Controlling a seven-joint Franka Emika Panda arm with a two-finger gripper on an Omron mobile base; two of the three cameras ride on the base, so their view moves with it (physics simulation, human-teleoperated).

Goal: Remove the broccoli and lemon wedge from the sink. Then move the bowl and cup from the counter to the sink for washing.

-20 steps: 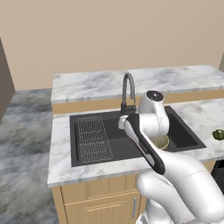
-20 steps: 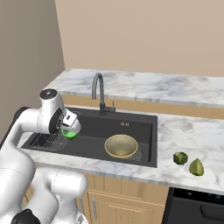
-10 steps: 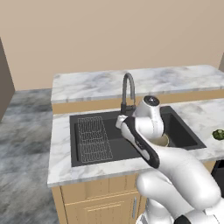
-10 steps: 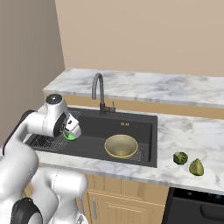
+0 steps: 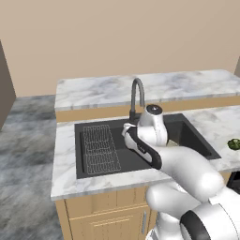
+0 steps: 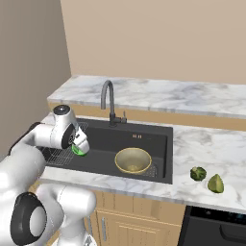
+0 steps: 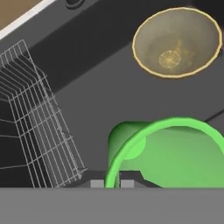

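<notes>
The small bright green cup [image 7: 171, 151] hangs over the black sink [image 7: 89, 94], its rim pinched in my shut gripper [image 7: 112, 183]. In the right base view the cup [image 6: 79, 150] shows under the hand, above the sink's [image 6: 146, 137] left half beside the wire rack [image 6: 54, 154]. The tan-yellow bowl [image 6: 133, 160] sits upright on the basin floor to the cup's right, and it appears as the bowl [image 7: 177, 41] at the hand view's upper right. The broccoli [image 6: 197, 173] and the lemon wedge [image 6: 215, 183] lie side by side on the marble counter [image 6: 202, 144] right of the sink.
The dark curved faucet [image 6: 107, 98] rises behind the basin, close to my hand. The wire rack [image 5: 99, 147] covers the sink's left part. A marble ledge [image 5: 154, 86] runs behind the sink. The broccoli [image 5: 233, 144] sits at the left base view's right edge.
My hand has sunk a little lower and shifted slightly toward the rack, carrying the cup. The bowl, broccoli and lemon wedge have stayed put.
</notes>
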